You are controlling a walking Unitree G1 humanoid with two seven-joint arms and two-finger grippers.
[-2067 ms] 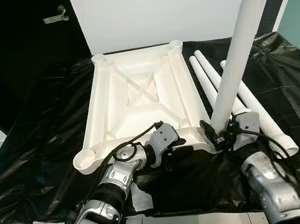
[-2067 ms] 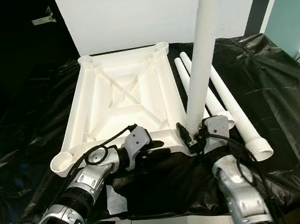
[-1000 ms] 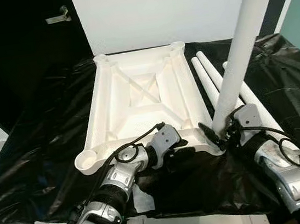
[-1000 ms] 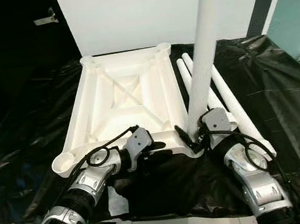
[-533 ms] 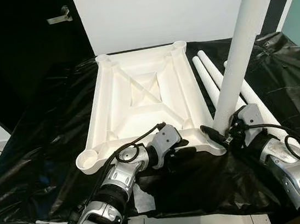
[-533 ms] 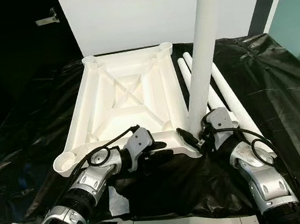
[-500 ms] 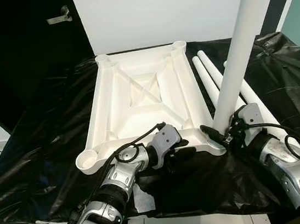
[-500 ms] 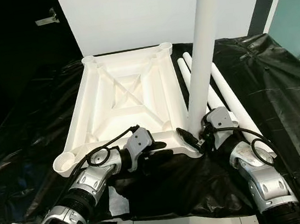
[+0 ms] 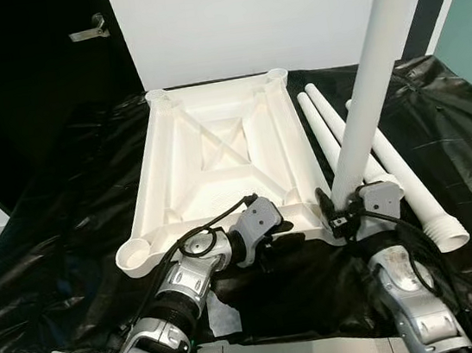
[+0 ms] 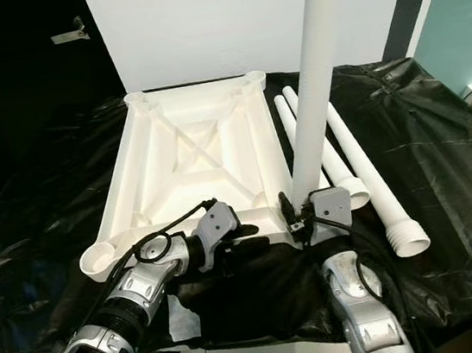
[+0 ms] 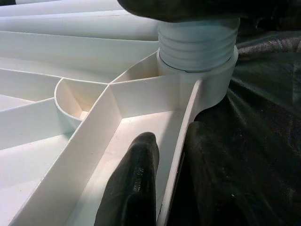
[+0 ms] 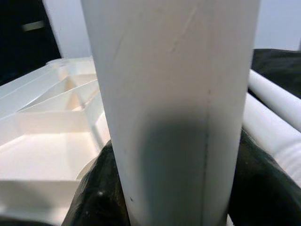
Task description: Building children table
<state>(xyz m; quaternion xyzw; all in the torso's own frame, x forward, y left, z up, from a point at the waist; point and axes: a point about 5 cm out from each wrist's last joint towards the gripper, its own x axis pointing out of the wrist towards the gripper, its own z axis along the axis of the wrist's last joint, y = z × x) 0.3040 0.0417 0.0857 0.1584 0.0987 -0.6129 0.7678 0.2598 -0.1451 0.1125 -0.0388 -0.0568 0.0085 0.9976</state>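
Note:
A white plastic tabletop (image 9: 216, 157) lies upside down on black sheeting, ribs and corner sockets facing up. A white table leg (image 9: 368, 72) stands upright in the near right corner socket (image 11: 197, 70), its threaded end partly showing above the rim. My right gripper (image 9: 338, 213) is shut on the leg's base, a black finger on each side (image 12: 99, 197). My left gripper (image 9: 281, 242) is shut on the tabletop's near edge rib, one finger (image 11: 134, 188) inside and the other outside.
Three more white legs (image 9: 364, 155) lie side by side on the sheeting right of the tabletop. The black sheet (image 9: 59, 217) covers the whole work surface. A white wall panel (image 9: 250, 18) stands behind, and a dark door with a handle (image 9: 88, 29) is at the far left.
My right wrist has turned around the upright leg and the forearm has swung in closer under it. The left gripper holds the same spot on the rim.

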